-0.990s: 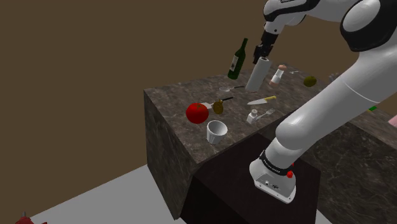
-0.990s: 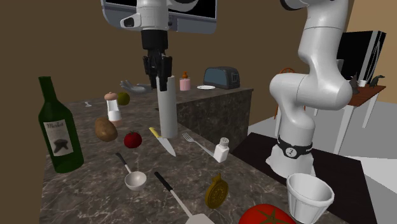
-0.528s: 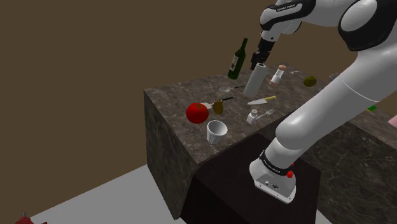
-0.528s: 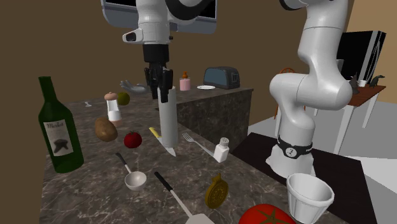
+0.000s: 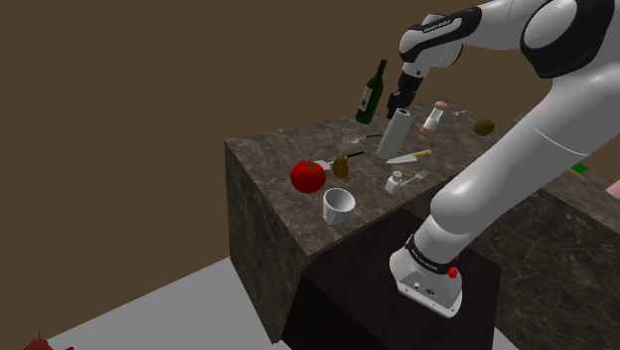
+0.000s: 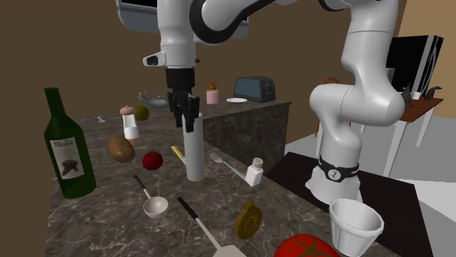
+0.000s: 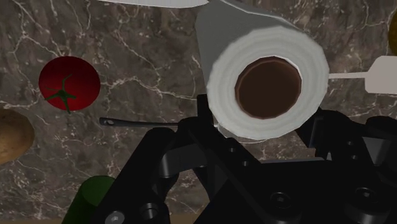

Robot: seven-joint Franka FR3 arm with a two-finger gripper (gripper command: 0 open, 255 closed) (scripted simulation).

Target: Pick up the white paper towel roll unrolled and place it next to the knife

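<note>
Now | hand [image 6: 185, 120] pinching paper towel roll [image 6: 194, 157] top | knife [image 6: 177, 152] just beside | counter [image 6: 109, 219] edges well apart

The counter top [image 6: 109, 226] is dark polished stone with white veins; the paper towel roll [image 6: 194, 157], matt white paper on a brown cardboard-like core [image 7: 268, 88]; the wine bottle [image 6: 67, 150], glossy green glass; the tomato [image 7: 69, 83], smooth and faintly shiny; the arm [image 6: 369, 80], glossy white.

It is a home kitchen: a dark marble counter [image 6: 102, 226] carries a wine bottle [image 6: 67, 150], a tomato [image 6: 152, 160], a potato [image 6: 121, 147], a fork [image 6: 228, 168] and a salt shaker [image 6: 254, 173], with a toaster [image 6: 254, 88] on a second counter behind.
</note>
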